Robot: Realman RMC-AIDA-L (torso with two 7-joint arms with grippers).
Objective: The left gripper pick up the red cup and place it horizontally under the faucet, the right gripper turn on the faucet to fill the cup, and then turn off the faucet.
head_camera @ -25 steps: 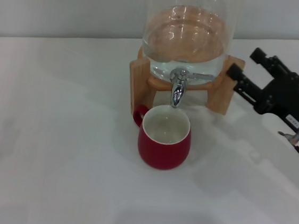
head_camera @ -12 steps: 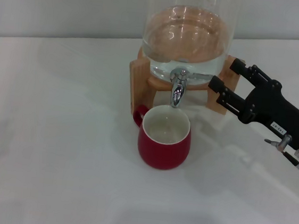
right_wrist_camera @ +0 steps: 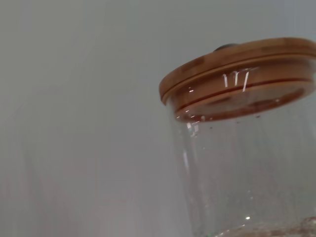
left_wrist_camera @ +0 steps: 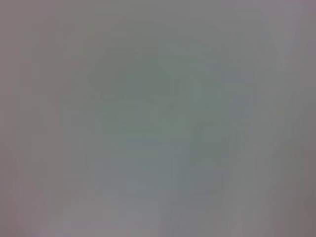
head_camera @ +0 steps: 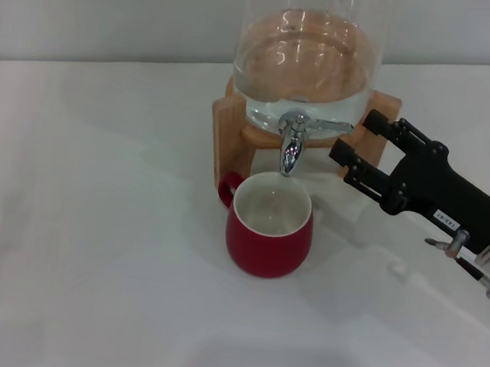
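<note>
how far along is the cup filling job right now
Done: the red cup stands upright on the table under the faucet, and the left pincer is out of view. In hand: the right pincer, open, sits just beside the faucet's side lever, not gripping it. Left: turning the lever on, filling the cup, which shows no clear water inside, then turning it off.

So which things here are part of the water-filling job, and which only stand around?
Part of the job:
- red cup
- faucet
- right gripper, open, beside the lever
- glass jar

Only standing around:
- wooden stand
- wooden lid
</note>
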